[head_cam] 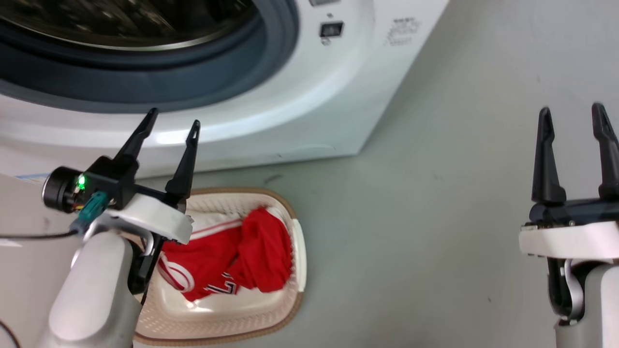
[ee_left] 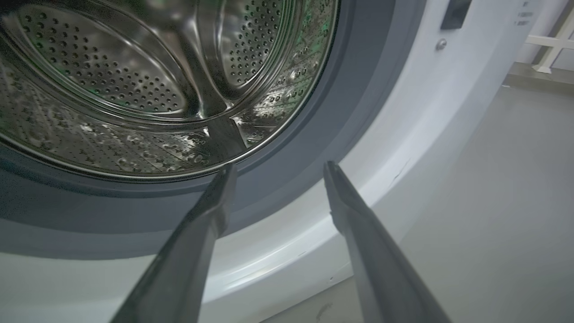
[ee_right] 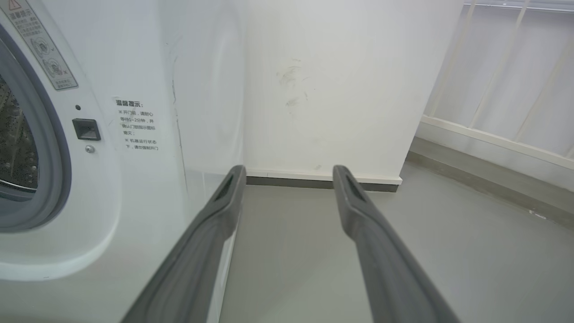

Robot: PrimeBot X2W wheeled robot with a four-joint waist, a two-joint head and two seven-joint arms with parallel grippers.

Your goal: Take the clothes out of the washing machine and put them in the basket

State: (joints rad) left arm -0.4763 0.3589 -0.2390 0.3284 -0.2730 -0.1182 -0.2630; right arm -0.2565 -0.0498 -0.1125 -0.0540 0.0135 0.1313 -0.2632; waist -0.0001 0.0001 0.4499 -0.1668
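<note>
There are two tools, one washing machine, one basket and two red garments.

At the far left of the head view, the left tool [head_cam: 174, 117] hangs with its two dark fingers spread apart and nothing between them. The fingers point up the view toward the washing machine [head_cam: 300, 96], at the lower part of its grey door ring [head_cam: 193, 72]. In the left wrist view the same spread fingers frame the ring's lower edge, with the shiny perforated drum [ee_left: 134, 89] above and to the left of them.

Just below and to the right of that tool, the basket [head_cam: 301, 251] stands on the grey floor [head_cam: 435, 217], close in front of the machine. The pale left forearm [head_cam: 92, 295] covers the basket's left side, so its long axis cannot be told.

Both clothes lie inside the basket. The jersey [head_cam: 203, 266] lies to the left, its white striped trim toward the tool's wrist and its lettering toward the basket's near edge. The plain red garment [head_cam: 263, 251] is bunched to the right, partly overlapping the jersey. Neither touches the tool's fingers.

Far right, well apart from the basket, the right tool [head_cam: 572, 108] stands over bare floor. Its fingers are also parted and hold nothing. They point up the view, and in the right wrist view toward a white wall [ee_right: 323, 89] beside the machine.
</note>
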